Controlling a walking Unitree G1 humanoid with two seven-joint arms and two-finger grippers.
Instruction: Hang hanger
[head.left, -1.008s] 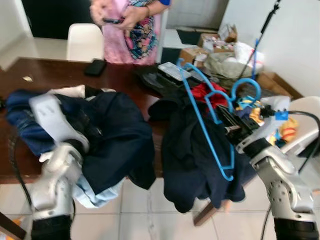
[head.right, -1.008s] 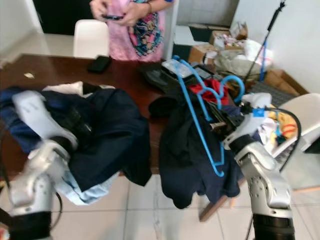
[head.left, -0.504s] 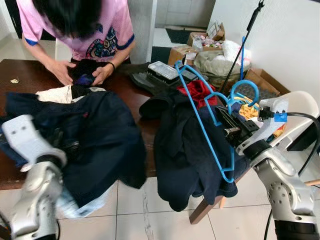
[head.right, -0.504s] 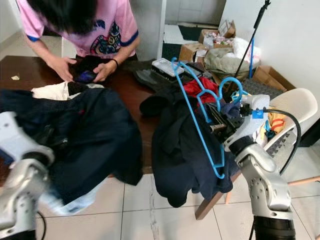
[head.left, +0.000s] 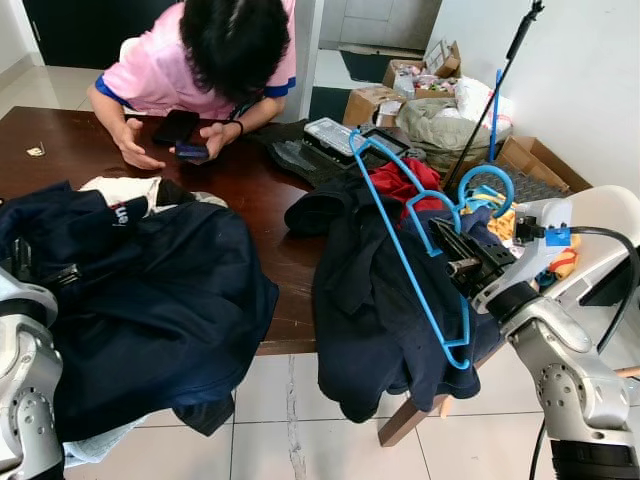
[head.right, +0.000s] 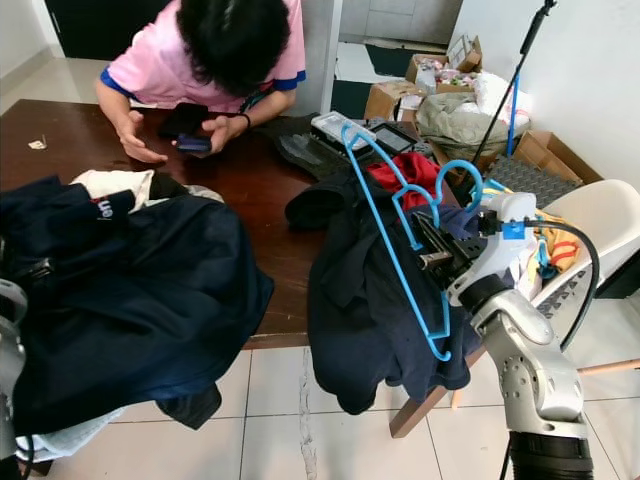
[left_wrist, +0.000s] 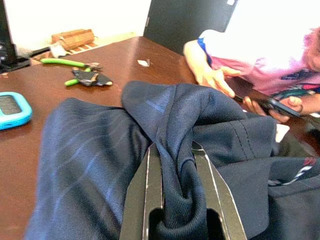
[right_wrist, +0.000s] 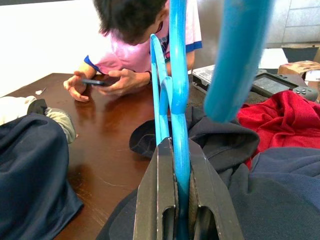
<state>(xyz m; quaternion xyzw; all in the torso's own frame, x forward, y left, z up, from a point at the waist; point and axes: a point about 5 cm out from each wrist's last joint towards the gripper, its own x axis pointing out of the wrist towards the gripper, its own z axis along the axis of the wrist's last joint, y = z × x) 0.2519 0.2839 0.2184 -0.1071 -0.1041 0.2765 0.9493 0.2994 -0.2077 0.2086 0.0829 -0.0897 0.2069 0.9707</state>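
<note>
The right end effector (right_wrist: 182, 200) is clenched on the blue hanger (head.left: 410, 250), held tilted above dark clothes at the tabletop's (head.left: 250, 200) right edge. The left end effector (left_wrist: 177, 172) grips a navy garment (head.left: 150, 300) draped over the front edge.

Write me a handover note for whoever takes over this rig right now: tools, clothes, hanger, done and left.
Left tool: shut on a fold of the navy striped garment draped over the table edge.
Right tool: shut on the blue hanger, held up above the dark garment at the table's right end.
Done: both items gripped.
Left: hanger is not yet inside any garment; nothing hung.
Note: a person sits across the table with a phone.
</note>
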